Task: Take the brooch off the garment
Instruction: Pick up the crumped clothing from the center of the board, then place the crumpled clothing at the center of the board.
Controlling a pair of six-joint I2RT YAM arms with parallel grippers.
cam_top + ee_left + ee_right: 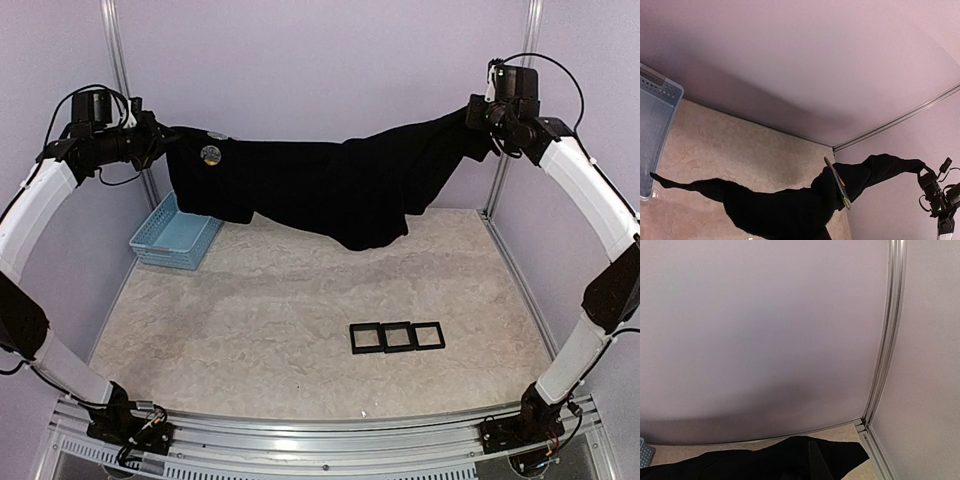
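Observation:
The black garment (330,185) hangs stretched between both arms above the back of the table, its lower edge sagging toward the tabletop. Near its left end a round brooch (210,153) is pinned to the fabric. My left gripper (165,140) is shut on the garment's left end, and my right gripper (478,112) is shut on its right end. In the left wrist view the brooch (837,182) shows edge-on against the garment (780,210), which hides my fingers. In the right wrist view the garment (755,465) fills the bottom, with one dark finger (817,465) against it.
A light-blue basket (175,235) stands on the table at the back left, below the garment's left end. Three small black square frames (397,337) lie in a row near the front right. Walls and metal posts close the back and sides.

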